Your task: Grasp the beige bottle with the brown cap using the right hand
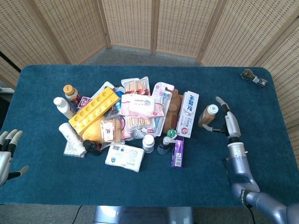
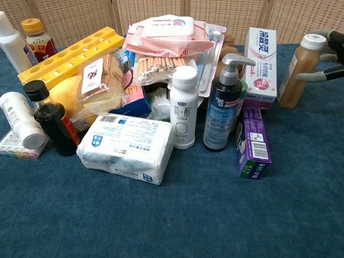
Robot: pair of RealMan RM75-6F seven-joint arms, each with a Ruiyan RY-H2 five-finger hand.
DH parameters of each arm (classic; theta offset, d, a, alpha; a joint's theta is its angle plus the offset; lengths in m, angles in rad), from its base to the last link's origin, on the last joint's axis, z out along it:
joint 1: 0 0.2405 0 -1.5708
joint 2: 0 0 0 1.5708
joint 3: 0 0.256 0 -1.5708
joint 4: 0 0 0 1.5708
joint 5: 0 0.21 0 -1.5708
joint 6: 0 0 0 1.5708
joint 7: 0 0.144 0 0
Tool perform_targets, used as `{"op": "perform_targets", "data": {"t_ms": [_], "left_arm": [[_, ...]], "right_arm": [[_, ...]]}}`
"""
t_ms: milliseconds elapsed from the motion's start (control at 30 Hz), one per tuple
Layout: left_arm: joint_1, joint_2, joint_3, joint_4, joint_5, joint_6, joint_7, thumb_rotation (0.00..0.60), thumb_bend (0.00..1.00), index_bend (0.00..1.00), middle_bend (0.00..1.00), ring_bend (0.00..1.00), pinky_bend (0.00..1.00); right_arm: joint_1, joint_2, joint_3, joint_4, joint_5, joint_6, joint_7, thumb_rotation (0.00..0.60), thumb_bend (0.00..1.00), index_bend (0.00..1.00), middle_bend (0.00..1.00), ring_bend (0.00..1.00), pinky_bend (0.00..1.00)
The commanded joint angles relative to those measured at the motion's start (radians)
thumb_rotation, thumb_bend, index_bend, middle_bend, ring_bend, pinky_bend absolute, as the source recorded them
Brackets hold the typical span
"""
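The tan-brown bottle [image 1: 207,116] with a pale cap stands upright at the right edge of the pile, beside a white and pink box [image 1: 188,113]; in the chest view the bottle [image 2: 298,72] is at the far right. My right hand [image 1: 227,122] is just right of it, edge-on, fingers apart and holding nothing. The chest view shows the right hand [image 2: 330,58] with its thumb reaching toward the bottle's side and its fingers behind the cap, a small gap left. My left hand [image 1: 6,154] is open at the table's left front edge.
A dense pile of packets, bottles and boxes fills the table's middle, with the white and pink box nearest the tan bottle. A dark small object [image 1: 252,77] lies at the far right corner.
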Motion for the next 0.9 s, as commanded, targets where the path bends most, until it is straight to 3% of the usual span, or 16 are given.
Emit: {"op": "perform_targets", "data": {"t_ms": [33,67,133,233,300,367,467,633,900], "left_arm": [[0.006,0.002,0.001,-0.004,-0.003,0.006,0.005,0.600,0.00,0.00,0.00,0.00,0.00],[0.009,0.003,0.002,-0.007,-0.005,0.010,0.007,0.600,0.00,0.00,0.00,0.00,0.00],[0.013,0.005,0.002,-0.011,-0.006,0.015,0.011,0.600,0.00,0.00,0.00,0.00,0.00],[0.018,0.006,0.003,-0.017,-0.005,0.022,0.019,0.600,0.00,0.00,0.00,0.00,0.00],[0.020,0.006,0.003,-0.021,-0.004,0.025,0.023,0.600,0.00,0.00,0.00,0.00,0.00],[0.022,0.004,0.004,-0.023,-0.003,0.027,0.026,0.600,0.00,0.00,0.00,0.00,0.00],[0.023,-0.002,0.005,-0.023,-0.001,0.026,0.029,0.600,0.00,0.00,0.00,0.00,0.00],[0.024,-0.013,0.007,-0.017,0.005,0.024,0.027,0.600,0.00,0.00,0.00,0.00,0.00],[0.027,-0.038,0.013,0.014,0.008,0.013,0.000,0.600,0.00,0.00,0.00,0.00,0.00]], "right_arm": [[0.006,-0.042,0.013,0.047,0.015,0.015,0.029,0.600,0.00,0.00,0.00,0.00,0.02],[0.006,-0.060,0.020,0.068,0.022,0.025,0.041,0.600,0.00,0.00,0.00,0.01,0.10],[0.008,-0.087,0.032,0.105,0.035,0.038,0.049,0.600,0.00,0.04,0.11,0.15,0.33],[0.012,-0.121,0.038,0.159,0.041,0.050,0.072,0.600,0.00,0.28,0.44,0.51,0.64],[0.014,-0.137,0.043,0.184,0.043,0.055,0.092,0.600,0.00,0.43,0.61,0.66,0.77],[0.016,-0.148,0.046,0.202,0.043,0.065,0.103,0.600,0.00,0.51,0.70,0.74,0.85],[0.018,-0.153,0.054,0.205,0.045,0.075,0.118,0.600,0.00,0.57,0.75,0.79,0.90],[0.015,-0.137,0.062,0.181,0.041,0.106,0.101,0.600,0.02,0.58,0.76,0.79,0.90],[-0.025,-0.029,0.088,-0.011,0.034,0.207,0.003,0.600,0.05,0.59,0.77,0.79,0.90]]}}
